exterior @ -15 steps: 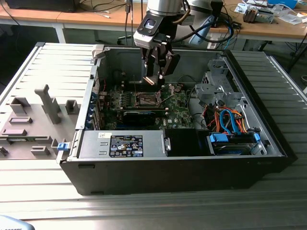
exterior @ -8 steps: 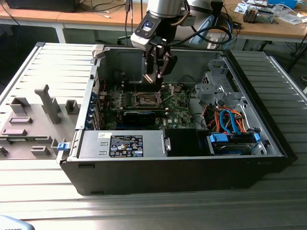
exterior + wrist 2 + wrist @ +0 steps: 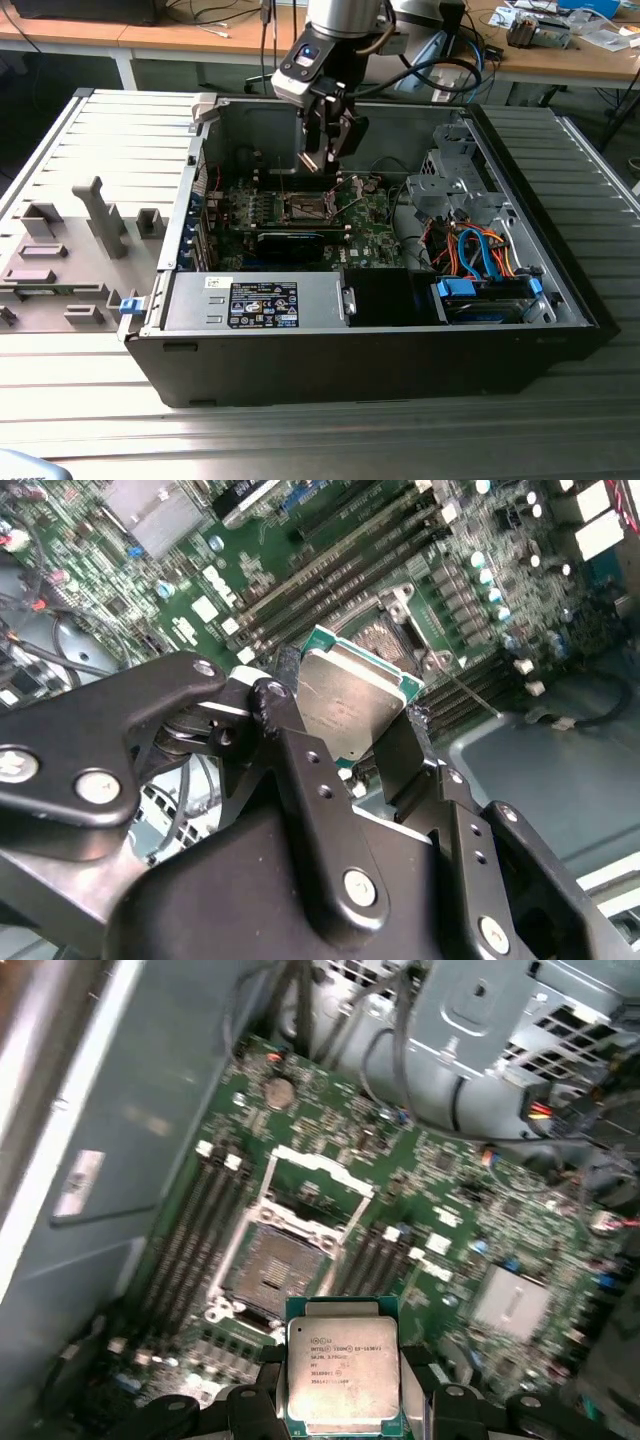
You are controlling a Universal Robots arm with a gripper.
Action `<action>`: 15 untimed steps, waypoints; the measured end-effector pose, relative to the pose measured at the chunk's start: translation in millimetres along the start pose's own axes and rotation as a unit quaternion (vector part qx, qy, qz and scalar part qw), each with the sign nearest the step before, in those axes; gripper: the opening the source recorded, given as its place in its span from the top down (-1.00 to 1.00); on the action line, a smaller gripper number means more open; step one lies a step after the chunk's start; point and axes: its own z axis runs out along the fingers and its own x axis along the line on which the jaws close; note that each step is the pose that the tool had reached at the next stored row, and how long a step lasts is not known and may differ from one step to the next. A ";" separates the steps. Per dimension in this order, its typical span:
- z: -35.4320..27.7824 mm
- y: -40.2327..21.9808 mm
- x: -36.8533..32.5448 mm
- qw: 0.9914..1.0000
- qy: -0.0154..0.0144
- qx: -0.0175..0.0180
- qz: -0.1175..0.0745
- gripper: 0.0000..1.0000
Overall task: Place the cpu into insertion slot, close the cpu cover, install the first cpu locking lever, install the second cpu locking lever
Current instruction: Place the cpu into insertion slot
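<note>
First wrist view: the cpu [image 3: 343, 1370] is held clamped by the end effector [image 3: 345, 1406] above the bare insertion slot [image 3: 270, 1270], while the surrounding computer case [image 3: 380, 370] is shown by the exterior view.

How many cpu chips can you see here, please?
1: the cpu, held in the gripper above the motherboard, near the empty insertion slot.

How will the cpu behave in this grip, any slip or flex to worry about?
Likely rigid: the cpu is a flat metal-topped plate, so no flex expected. The gripper pinches only its thin edges, so it may slip or twist. Probably light, being so thin.
</note>
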 end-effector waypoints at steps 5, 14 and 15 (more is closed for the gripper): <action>0.0 0.0 0.0 1.000 0.012 -0.006 -0.001 -0.08; 0.4 0.0 0.0 1.000 0.001 -0.028 0.000 -0.08; 0.4 0.0 0.0 1.000 0.001 -0.028 0.000 -0.08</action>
